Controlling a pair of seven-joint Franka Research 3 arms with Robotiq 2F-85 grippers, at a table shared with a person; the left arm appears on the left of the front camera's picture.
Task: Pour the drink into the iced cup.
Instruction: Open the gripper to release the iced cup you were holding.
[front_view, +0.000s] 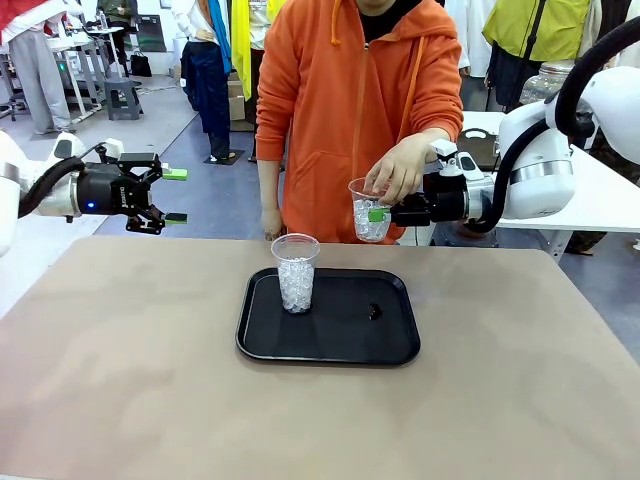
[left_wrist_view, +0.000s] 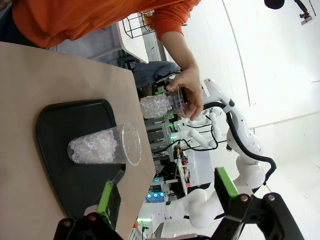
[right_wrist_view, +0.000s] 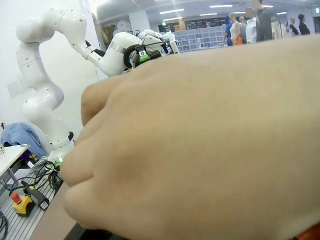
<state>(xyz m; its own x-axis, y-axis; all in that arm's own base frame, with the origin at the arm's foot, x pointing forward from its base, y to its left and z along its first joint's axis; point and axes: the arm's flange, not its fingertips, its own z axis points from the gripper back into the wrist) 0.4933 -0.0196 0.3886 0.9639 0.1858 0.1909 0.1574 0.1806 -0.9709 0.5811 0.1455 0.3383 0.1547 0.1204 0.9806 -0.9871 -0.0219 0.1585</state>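
The iced cup (front_view: 296, 273) (left_wrist_view: 102, 147), clear plastic and packed with white ice, stands on the left part of a black tray (front_view: 398, 345) (left_wrist_view: 55, 125). A second clear cup (front_view: 369, 213) (left_wrist_view: 159, 104), also holding pale ice, hangs above the table's far edge. My right gripper (front_view: 381, 213) is shut on its side, and a person's hand (front_view: 400, 168) (left_wrist_view: 189, 93) (right_wrist_view: 200, 150) grasps its rim from above. The drink is out of view. My left gripper (front_view: 173, 195) (left_wrist_view: 167, 192) hovers open and empty off the table's far left.
A small dark object (front_view: 373, 311) lies on the tray's right half. The person in an orange hoodie (front_view: 350, 90) stands at the far side. The tan table (front_view: 150, 380) is bare around the tray. My left arm (right_wrist_view: 120, 47) shows far off in the right wrist view.
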